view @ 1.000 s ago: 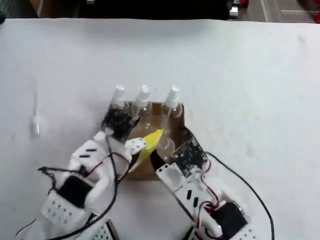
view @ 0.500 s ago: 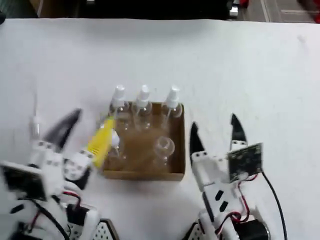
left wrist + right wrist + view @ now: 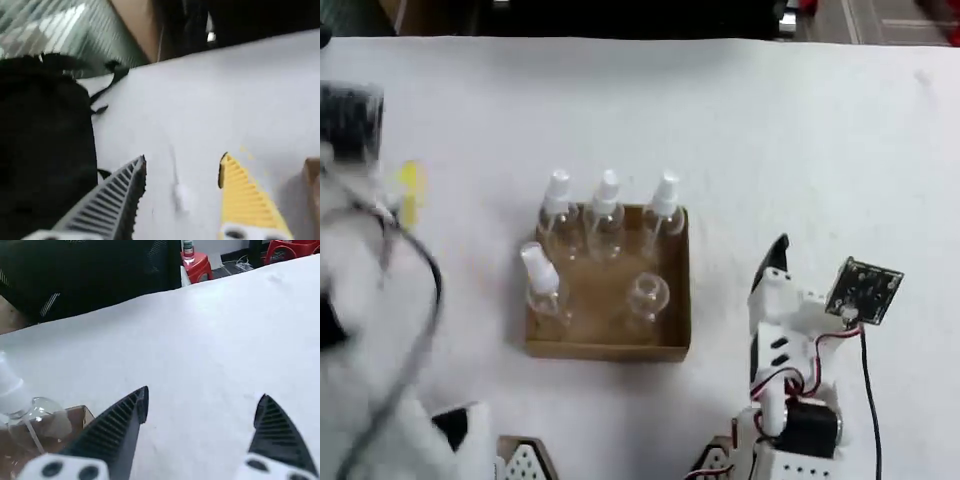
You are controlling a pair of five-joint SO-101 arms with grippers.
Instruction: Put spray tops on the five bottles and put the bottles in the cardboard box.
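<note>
The cardboard box [image 3: 675, 300] sits mid-table. Three clear bottles with white spray tops [image 3: 607, 205] line its far wall. A fourth capped bottle [image 3: 540, 282] stands at the box's front left, and a bottle without a top [image 3: 647, 296] at its front right. My left gripper [image 3: 183, 158] is open, its grey and yellow fingers either side of a loose spray top [image 3: 181, 194] lying on the white table. The yellow finger [image 3: 410, 188] shows far left of the box. My right gripper [image 3: 204, 393] is open and holds nothing, to the right of the box.
The white table [image 3: 800, 130] has bare cloth behind and to the right of the box. A dark bag or chair [image 3: 45, 150] stands beyond the table's left edge. The right arm's base [image 3: 790, 420] sits at the front edge.
Both grippers have left the box. The left arm swung far to the left, over the loose spray top, leaving the fourth capped bottle standing in the box. The right arm drew back to the right.
</note>
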